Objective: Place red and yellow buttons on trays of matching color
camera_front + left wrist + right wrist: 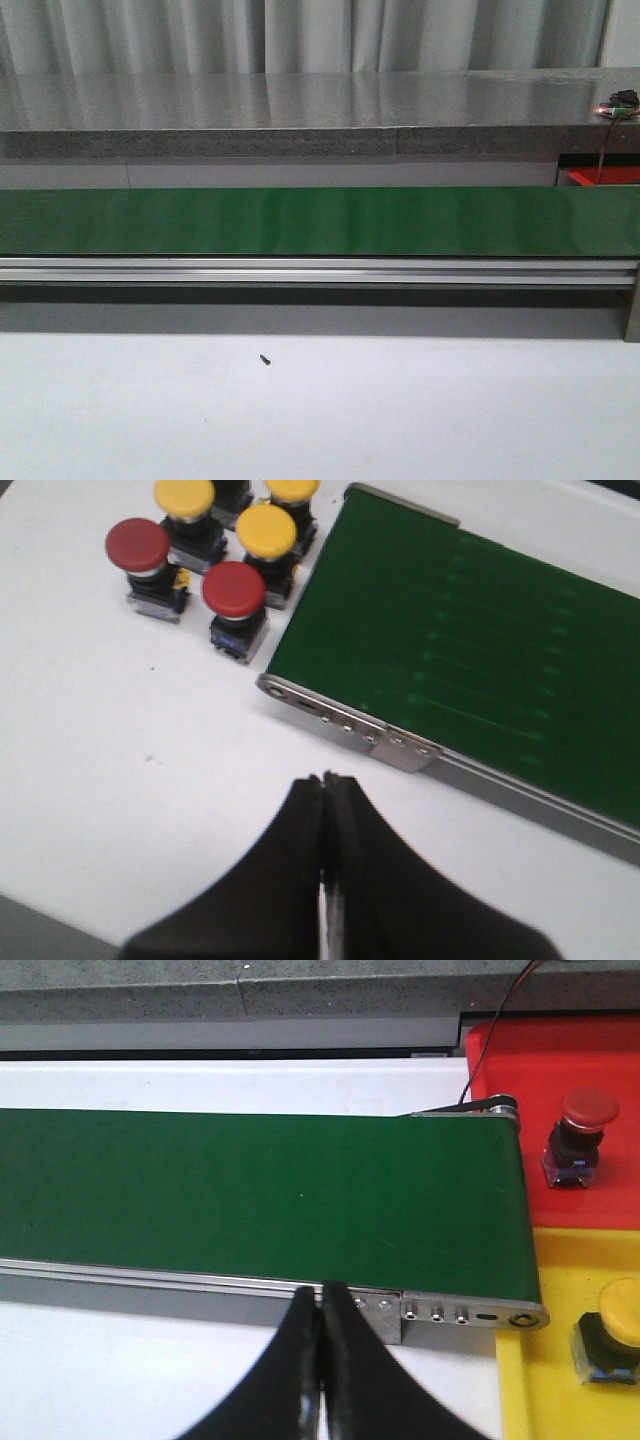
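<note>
Left gripper [325, 780]: fingers pressed together, nothing between them, poised over bare white table [130, 780]. Cluster of push buttons well beyond the fingertips, beside the end of the green conveyor belt [450, 630]: two red buttons [234, 588] [137, 543] nearest, yellow buttons [265, 528] [184, 494] behind them, one more yellow cap cut off at the frame edge. Mushroom caps on dark square bases throughout; all upright, standing close together.

Right gripper [322, 1295]: fingers likewise closed on nothing, at the near rail of the belt [260, 1190]. Red tray [560, 1060] past the belt's end carrying one red button [585, 1110], upright. Yellow tray [560, 1360] adjoining it, nearer, carrying one yellow button [625, 1310], partly cut off. Both apart from the fingertips, off to one side.

Front view: neither gripper nor any button in frame. Belt [320, 220] across the full width, aluminium rail [320, 270] below, a sliver of red tray [600, 177] at far right, grey counter [300, 110] behind. Small dark speck [265, 359] on the white table, identity not discernible.
</note>
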Motion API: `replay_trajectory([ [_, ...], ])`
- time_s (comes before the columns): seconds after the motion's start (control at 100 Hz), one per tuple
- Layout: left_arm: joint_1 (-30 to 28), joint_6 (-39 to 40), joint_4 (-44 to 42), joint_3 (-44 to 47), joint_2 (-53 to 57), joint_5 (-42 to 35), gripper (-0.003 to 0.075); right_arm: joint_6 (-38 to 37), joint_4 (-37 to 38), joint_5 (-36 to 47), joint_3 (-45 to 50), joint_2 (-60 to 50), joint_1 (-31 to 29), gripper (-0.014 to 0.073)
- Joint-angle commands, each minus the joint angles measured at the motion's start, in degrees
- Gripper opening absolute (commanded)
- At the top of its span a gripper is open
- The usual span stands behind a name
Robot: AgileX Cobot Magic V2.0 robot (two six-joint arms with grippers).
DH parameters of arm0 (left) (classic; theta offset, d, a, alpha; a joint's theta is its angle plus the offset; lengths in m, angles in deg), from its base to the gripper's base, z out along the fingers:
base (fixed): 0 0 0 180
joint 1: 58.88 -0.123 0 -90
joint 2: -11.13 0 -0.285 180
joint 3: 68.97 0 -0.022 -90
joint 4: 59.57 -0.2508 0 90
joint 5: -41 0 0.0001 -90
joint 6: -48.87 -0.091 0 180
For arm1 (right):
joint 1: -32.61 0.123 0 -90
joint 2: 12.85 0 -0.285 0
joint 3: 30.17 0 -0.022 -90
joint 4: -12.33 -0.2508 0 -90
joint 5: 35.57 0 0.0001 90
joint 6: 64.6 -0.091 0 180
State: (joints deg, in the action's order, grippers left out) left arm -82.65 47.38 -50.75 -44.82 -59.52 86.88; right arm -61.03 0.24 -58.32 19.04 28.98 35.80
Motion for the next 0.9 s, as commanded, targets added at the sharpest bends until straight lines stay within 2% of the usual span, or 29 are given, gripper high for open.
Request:
replay_trajectory([
  [0.0,-2.28,0.63,-0.75,-2.39,-3.16,-4.49,-0.0019,0.21,0.41,3.81,-1.55,-0.01,0.09,-0.0067],
  [0.16,-4.67,0.63,-0.65,-5.14,-11.13,-4.11,-0.0012,0.21,0.41,3.81,-1.55,-0.01,0.09,-0.0067],
  [0.23,-4.67,-0.69,-0.65,-6.78,-14.18,-4.11,0.0039,0.21,0.41,3.81,-1.55,-0.01,0.09,-0.0067],
  [0.33,-4.67,-1.25,-0.51,-9.90,-18.02,-3.84,0.0203,0.21,0.41,3.81,-1.55,-0.01,0.09,-0.0067],
  [0.45,-4.55,-1.25,-0.51,-13.68,-21.53,-3.75,0.0498,0.21,0.41,3.81,-1.55,-0.01,0.09,-0.0067],
  [0.52,-4.55,-1.25,-0.51,-15.90,-23.37,-3.21,0.0599,0.21,0.41,3.81,-1.55,-0.01,0.09,-0.0067],
  [0.58,-4.55,-1.25,-0.51,-17.99,-25.17,-2.00,0.0614,0.21,0.41,3.81,-1.55,-0.01,0.09,-0.0067],
  [0.73,-4.55,-1.25,-0.43,-22.48,-29.92,1.20,0.0563,0.21,0.41,3.75,-1.55,-0.01,0.09,-0.0067],
  [0.89,-4.55,-1.47,-0.43,-26.70,-35.25,4.30,0.0555,0.21,0.41,3.75,-1.55,-0.01,0.09,-0.0067],
])
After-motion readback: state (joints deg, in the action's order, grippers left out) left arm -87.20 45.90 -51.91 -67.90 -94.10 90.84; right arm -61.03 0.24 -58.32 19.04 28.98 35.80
